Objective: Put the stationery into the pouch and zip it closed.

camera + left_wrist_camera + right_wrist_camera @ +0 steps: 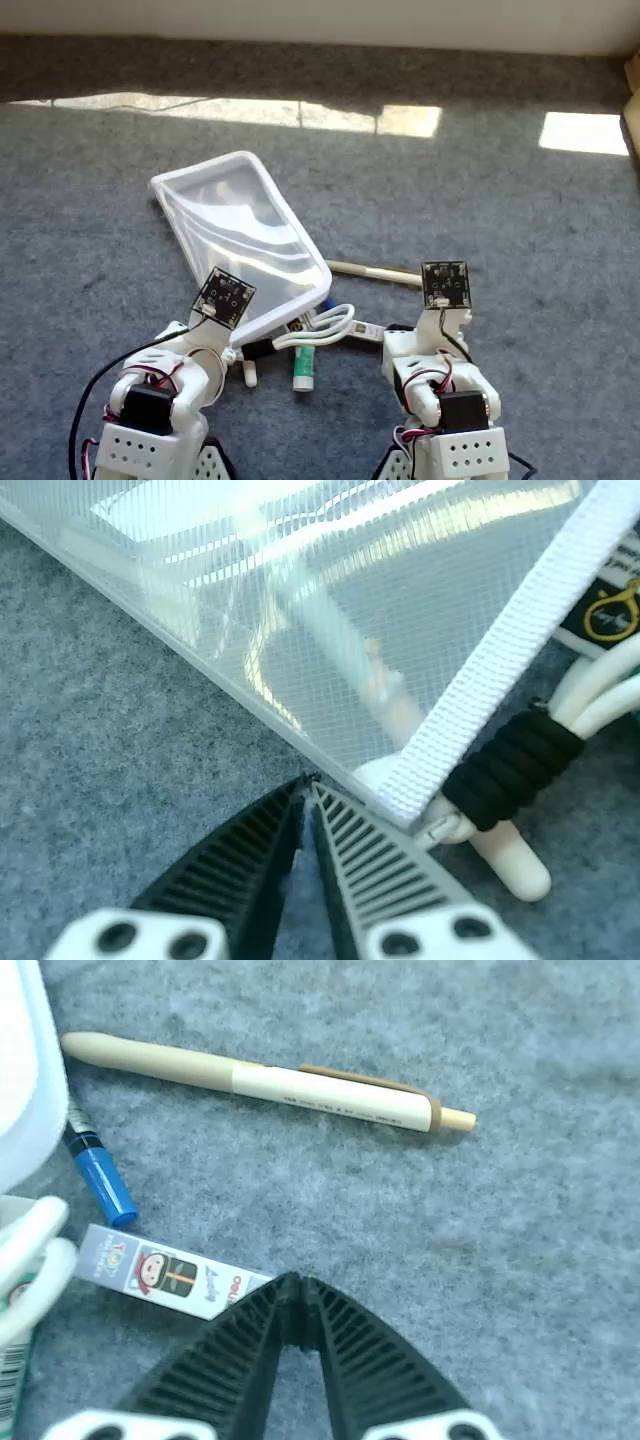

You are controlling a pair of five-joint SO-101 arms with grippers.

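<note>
Left pincer [306,784]: closed, tips together on nothing, just beside the pouch's near corner.
Pouch [240,235]: clear mesh, flat on the grey table [520,230], its white zip band [500,670] facing the arms.
Hard to tell: a white stick [505,865] pokes out at that corner; whether it runs inside or under the mesh is unclear.
Cable bundle [325,328]: white loops in a black wrap, touching the zip band.
Green-white tube [303,368]: partly covered by the loops.
Blue marker [103,1180]: far end hidden by the pouch.
Printed packet [170,1275]: just beside the right pincer [298,1282], which is closed and empty.
Beige pen [270,1085]: left end right at the pouch's edge.
Room: bare table to the right.
</note>
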